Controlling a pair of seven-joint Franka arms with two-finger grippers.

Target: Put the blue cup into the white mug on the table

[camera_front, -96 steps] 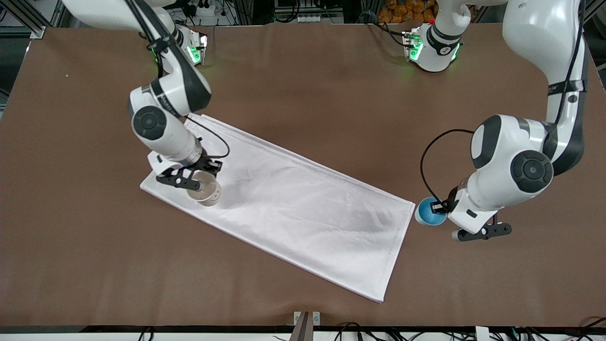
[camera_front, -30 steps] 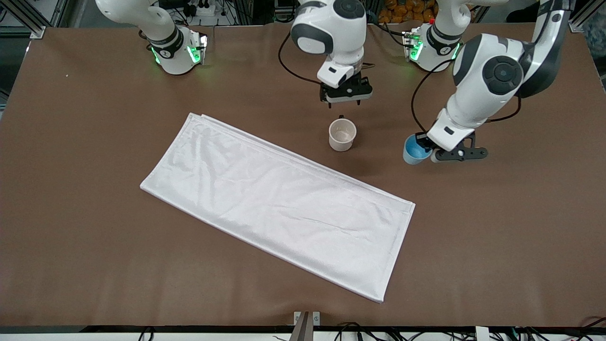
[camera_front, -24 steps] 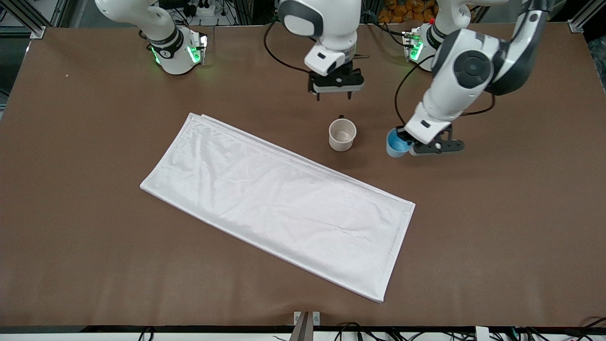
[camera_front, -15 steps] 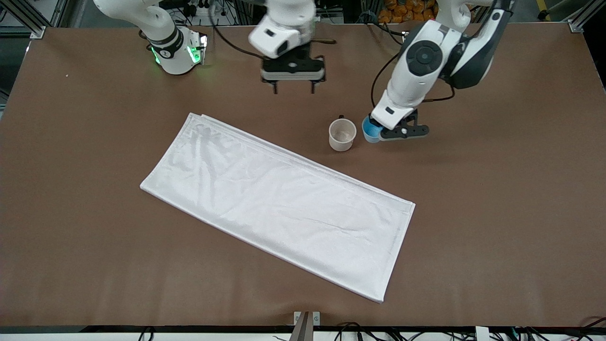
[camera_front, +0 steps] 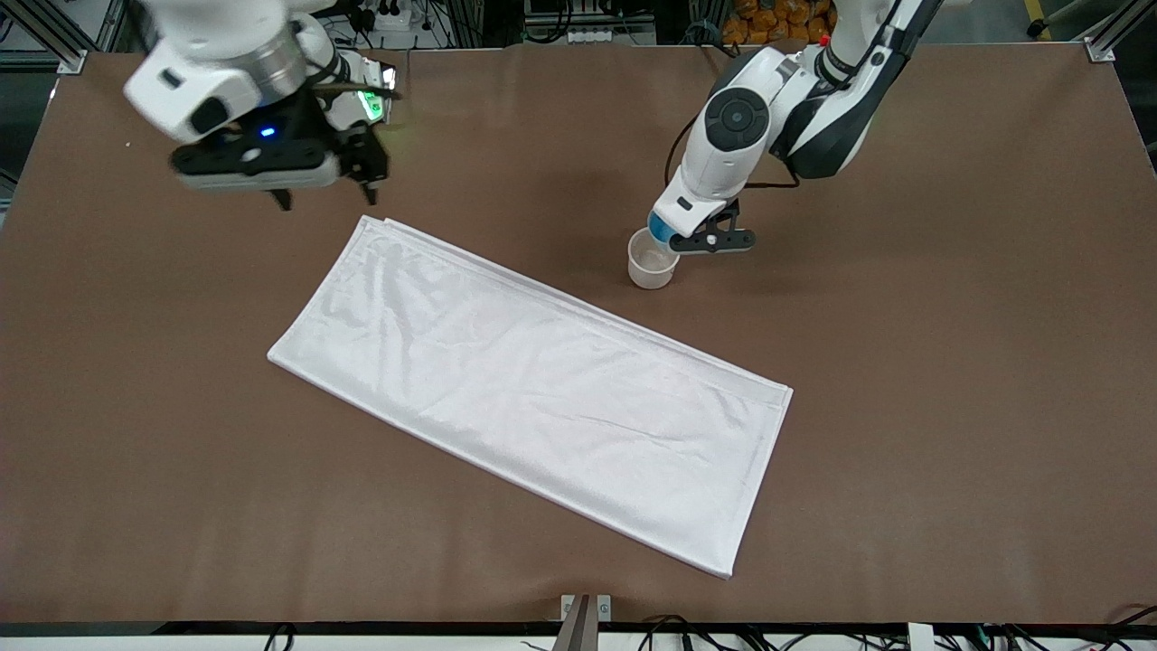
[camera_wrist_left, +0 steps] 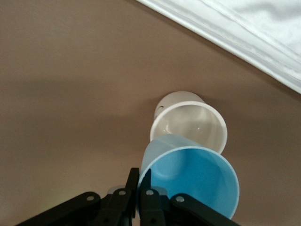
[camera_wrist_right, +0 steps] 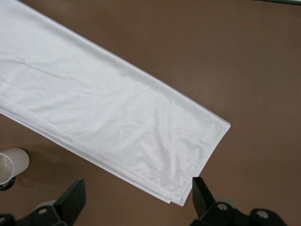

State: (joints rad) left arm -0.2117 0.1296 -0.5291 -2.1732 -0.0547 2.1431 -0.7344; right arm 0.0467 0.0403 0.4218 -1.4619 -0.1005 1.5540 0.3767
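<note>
The white mug [camera_front: 653, 262] stands upright on the brown table [camera_front: 949, 380], just off the white cloth's edge that is farther from the front camera. My left gripper [camera_front: 676, 238] is shut on the rim of the blue cup [camera_front: 659, 226] and holds it tilted just above the mug's mouth. In the left wrist view, the fingers [camera_wrist_left: 133, 181] pinch the blue cup's [camera_wrist_left: 193, 181] wall, and the cup overlaps the white mug's [camera_wrist_left: 188, 123] rim. My right gripper [camera_front: 325, 193] is open and empty, raised over the table close to the right arm's base; it also shows in the right wrist view [camera_wrist_right: 138, 195].
A large white cloth [camera_front: 533, 389] lies diagonally across the middle of the table, nearer to the front camera than the mug. The right wrist view shows the cloth [camera_wrist_right: 108, 108] and the mug [camera_wrist_right: 11, 165] from high above.
My left gripper has carried the blue cup across toward the mug and now holds it over the mug's mouth. My right gripper has drawn away from the mug toward the right arm's end.
</note>
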